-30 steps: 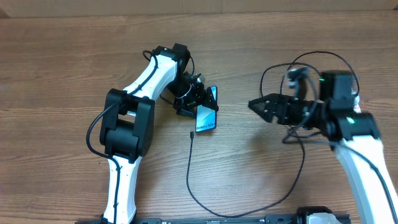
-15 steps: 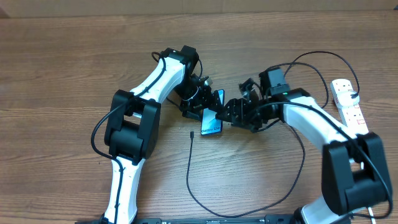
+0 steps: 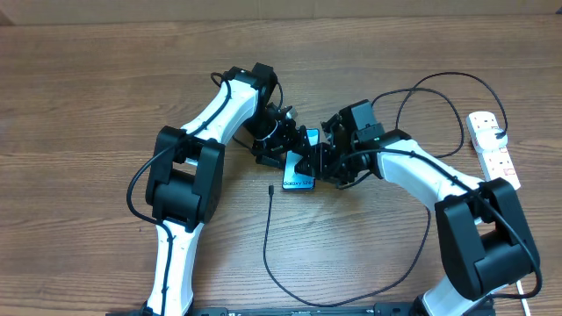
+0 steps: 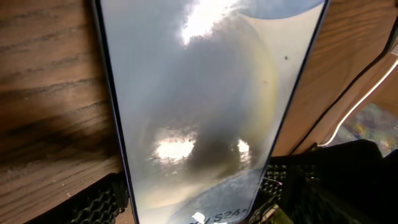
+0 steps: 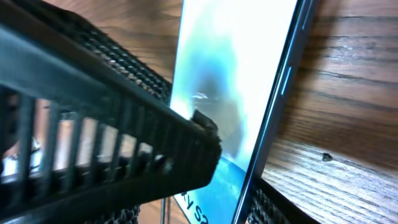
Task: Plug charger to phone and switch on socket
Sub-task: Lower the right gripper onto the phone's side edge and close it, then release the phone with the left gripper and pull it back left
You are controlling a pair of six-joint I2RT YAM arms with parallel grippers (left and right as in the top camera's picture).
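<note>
The phone is at the middle of the worktop, its middle partly hidden under both grippers. The left hand clamps its long edges, fingers spread wide. The right hand straddles its right edge, partly open; contact cannot be confirmed. The charger tip lies just near-left of the phone, not inserted. The socket lies at the right; its switch positions are too small to read.
</note>
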